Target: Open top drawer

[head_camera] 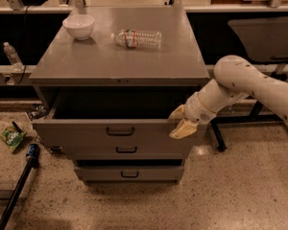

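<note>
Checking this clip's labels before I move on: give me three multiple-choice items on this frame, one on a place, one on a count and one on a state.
1. Where is the gripper?
A raised well above the furniture
B tucked out of view
C at the right end of the top drawer front

2. How many drawer fronts does the grey cabinet show?
A two
B three
C five

3. What state is the top drawer in?
A pulled out
B shut flush
C taken out entirely

Answers:
1 C, the gripper sits against the right end of the front panel.
2 B, three fronts are stacked one below another.
3 A, the drawer's dark inside shows beneath the cabinet top.
</note>
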Available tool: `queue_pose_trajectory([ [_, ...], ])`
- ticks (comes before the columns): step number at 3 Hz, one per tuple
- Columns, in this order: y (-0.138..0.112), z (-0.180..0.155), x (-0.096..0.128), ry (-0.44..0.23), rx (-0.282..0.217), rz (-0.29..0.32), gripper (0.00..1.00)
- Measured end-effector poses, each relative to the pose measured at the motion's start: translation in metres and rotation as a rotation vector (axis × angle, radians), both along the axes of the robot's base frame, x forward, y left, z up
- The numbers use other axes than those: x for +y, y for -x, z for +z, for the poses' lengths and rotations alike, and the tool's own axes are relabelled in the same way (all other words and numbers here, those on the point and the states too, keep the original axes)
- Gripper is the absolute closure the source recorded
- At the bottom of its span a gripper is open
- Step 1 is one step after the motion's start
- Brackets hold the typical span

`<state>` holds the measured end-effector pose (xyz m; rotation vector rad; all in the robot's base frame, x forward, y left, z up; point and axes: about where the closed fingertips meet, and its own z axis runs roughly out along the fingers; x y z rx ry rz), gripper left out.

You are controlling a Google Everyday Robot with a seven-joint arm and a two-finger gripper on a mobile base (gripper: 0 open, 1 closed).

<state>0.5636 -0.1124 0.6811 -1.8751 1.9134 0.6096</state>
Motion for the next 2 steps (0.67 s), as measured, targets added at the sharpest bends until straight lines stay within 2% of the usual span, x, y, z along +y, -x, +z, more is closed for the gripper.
queue_pose_trajectory([
  [1, 0.0013, 0.0006, 0.0001, -0.001, 0.005, 0.0, 0.87],
  [2, 0.0014, 0.0015, 0.0001, -0.001, 0.005, 0.0, 1.0],
])
